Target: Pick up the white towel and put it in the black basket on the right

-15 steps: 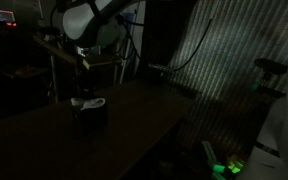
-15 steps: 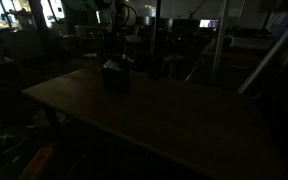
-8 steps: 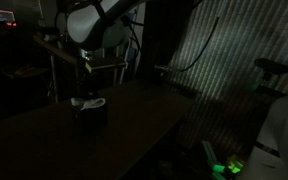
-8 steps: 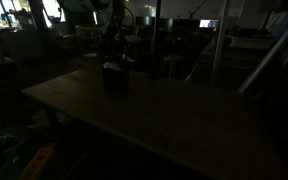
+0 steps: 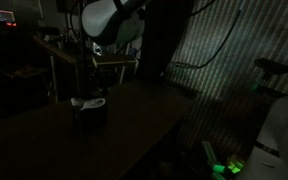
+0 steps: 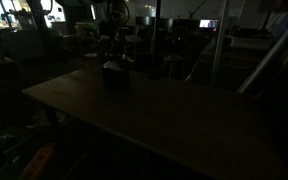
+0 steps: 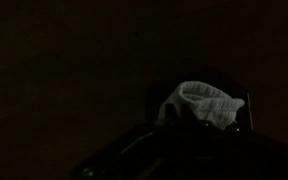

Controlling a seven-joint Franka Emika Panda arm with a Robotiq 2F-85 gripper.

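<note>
Hanging shut above the black basket [image 5: 89,114], fingers [image 5: 98,63] empty, white towel [image 7: 206,100] inside.

The room is dim. The black basket [image 6: 116,82] sits on the table [image 6: 174,120] toward its 10 o'clock corner, the white towel [image 6: 111,66] a pale patch on top; my arm [image 6: 113,15] hangs at the basket's 12 o'clock
</note>
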